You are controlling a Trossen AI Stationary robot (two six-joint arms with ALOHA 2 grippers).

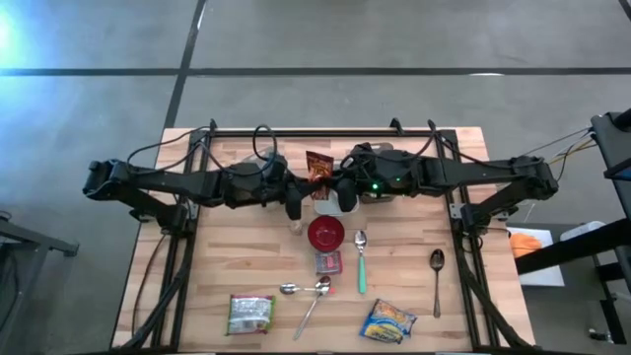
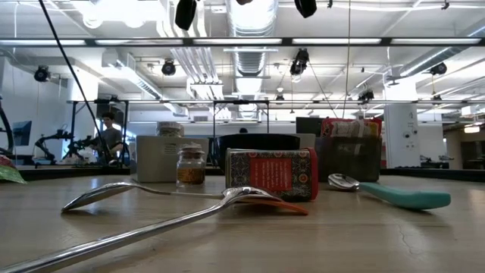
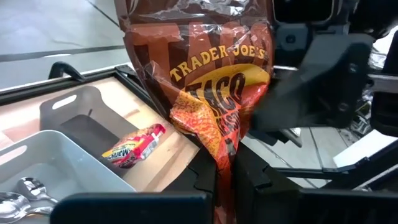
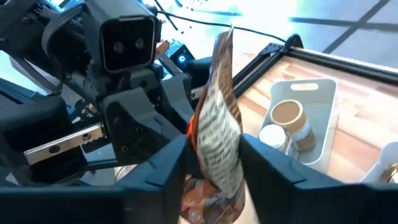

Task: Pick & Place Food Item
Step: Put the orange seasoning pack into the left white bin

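A brown and orange snack bag [image 1: 318,168] with "Taco" lettering hangs in the air over the table's far middle, between my two arms. My left gripper [image 3: 227,186] reaches in from the table's left and is shut on it. My right gripper [image 4: 214,162] comes in from the table's right, its two fingers closing on the bag's two faces. In the left wrist view the right gripper's dark body [image 3: 311,81] stands right behind the bag [image 3: 217,81]. My left gripper pinches the bag's narrow lower end [image 3: 225,155] between its two fingers, coming nearly level from the table's left. The bag stands up and widens beyond the fingers, clear of the table. My right gripper has one finger [image 4: 177,162] beside each flat face of the bag's middle [image 4: 217,140], coming nearly level from the table's right. The crinkled bag rises above the fingers, clear of the table.
Below the arms stand white bins [image 3: 81,118], one with jars [image 4: 289,121]. Nearer lie a red bowl [image 1: 326,233], a red packet [image 1: 328,261], a green-handled spoon [image 1: 361,266], metal spoons [image 1: 437,276], and two snack bags [image 1: 250,314] [image 1: 387,320].
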